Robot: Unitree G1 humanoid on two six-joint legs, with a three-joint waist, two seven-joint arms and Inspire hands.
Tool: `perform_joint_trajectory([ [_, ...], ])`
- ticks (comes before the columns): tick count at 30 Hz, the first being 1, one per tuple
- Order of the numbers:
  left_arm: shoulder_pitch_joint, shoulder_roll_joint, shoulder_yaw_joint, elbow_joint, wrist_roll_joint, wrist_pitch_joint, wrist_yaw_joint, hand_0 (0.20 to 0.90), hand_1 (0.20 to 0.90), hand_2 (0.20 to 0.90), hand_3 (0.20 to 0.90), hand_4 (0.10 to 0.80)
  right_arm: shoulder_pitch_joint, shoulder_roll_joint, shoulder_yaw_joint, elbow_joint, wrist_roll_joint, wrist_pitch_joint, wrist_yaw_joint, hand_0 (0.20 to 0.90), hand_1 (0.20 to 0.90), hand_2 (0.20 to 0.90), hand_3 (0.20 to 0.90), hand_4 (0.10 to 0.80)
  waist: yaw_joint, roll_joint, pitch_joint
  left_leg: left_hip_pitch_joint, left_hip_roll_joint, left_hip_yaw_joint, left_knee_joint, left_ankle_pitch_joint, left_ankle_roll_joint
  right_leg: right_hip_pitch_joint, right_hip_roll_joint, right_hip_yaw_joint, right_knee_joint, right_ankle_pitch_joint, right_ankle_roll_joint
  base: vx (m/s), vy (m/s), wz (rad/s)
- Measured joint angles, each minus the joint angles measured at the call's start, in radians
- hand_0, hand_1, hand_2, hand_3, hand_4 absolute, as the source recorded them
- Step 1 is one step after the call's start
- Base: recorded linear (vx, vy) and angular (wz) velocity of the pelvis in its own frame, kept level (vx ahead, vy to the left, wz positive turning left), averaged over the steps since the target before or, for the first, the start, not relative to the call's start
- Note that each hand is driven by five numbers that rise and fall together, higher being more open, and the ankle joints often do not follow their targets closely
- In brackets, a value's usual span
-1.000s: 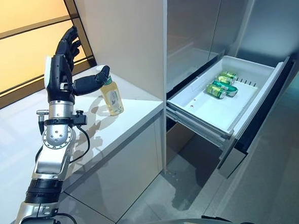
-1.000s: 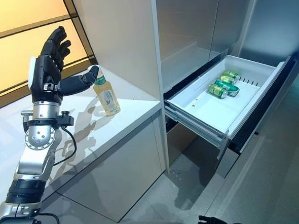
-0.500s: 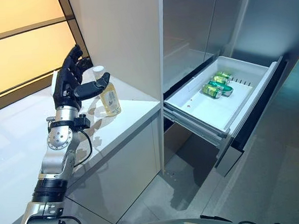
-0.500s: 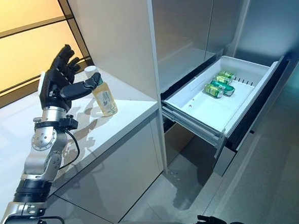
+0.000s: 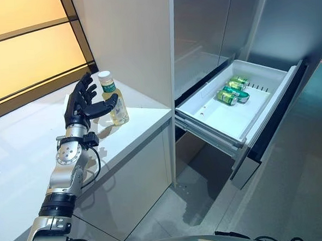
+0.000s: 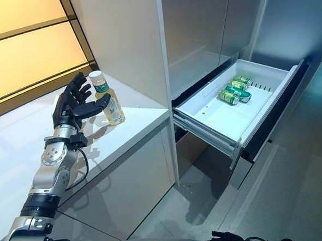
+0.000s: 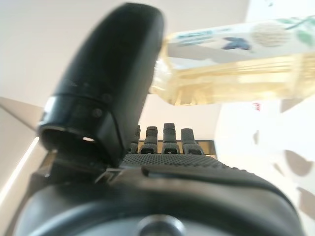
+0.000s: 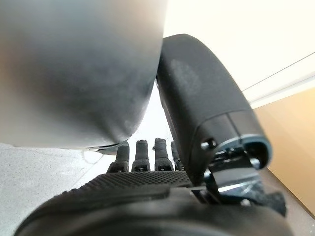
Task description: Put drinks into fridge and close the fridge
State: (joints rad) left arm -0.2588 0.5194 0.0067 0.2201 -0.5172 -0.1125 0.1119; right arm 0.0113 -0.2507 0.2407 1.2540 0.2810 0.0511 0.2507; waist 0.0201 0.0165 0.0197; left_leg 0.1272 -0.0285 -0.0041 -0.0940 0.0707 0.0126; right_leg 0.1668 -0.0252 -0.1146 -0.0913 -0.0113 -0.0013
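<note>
While the bottle (image 5: 115, 99) stands on the bench (image 5: 20, 151), my left robot hand (image 5: 82, 104) spread open at its 9 o'clock, I'd grip its slick, liquid-heavy midsection

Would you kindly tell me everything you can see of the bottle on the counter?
The bottle is small, of clear plastic, holding pale yellow liquid, with a white cap and a green-and-white label on its neck and front. It stands upright on the white counter, near the corner beside the tall cabinet wall. The left robot hand is open around it, fingers straight to its left and the thumb reaching to its front, at or very near its side. It is not yet lifted.
</note>
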Motion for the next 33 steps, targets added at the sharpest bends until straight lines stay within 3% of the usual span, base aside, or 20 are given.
perform_joint_trajectory([
  [22, -0.001, -0.022, -0.013, 0.157, -0.073, 0.000, -0.090, 0.900, 0.900, 0.900, 0.900, 0.800, -0.019, 0.003, 0.003, -0.001, -0.029, 0.013, 0.010, 0.900, 0.900, 0.900, 0.900, 0.800, -0.033, 0.001, 0.000, 0.011, 0.008, 0.028, 0.000, -0.003, -0.004, 0.000, 0.006, 0.024, -0.004, 0.002, -0.003, 0.007, 0.002, -0.03],
  [33, -0.018, -0.022, -0.013, 0.159, -0.073, -0.004, -0.085, 0.900, 0.900, 0.900, 0.900, 0.800, -0.020, 0.003, 0.003, 0.000, -0.029, 0.012, 0.012, 0.900, 0.900, 0.900, 0.900, 0.800, -0.042, 0.002, 0.001, 0.014, 0.008, 0.032, 0.000, -0.007, -0.004, 0.001, 0.006, 0.027, -0.003, 0.002, -0.003, 0.000, 0.000, 0.00],
])
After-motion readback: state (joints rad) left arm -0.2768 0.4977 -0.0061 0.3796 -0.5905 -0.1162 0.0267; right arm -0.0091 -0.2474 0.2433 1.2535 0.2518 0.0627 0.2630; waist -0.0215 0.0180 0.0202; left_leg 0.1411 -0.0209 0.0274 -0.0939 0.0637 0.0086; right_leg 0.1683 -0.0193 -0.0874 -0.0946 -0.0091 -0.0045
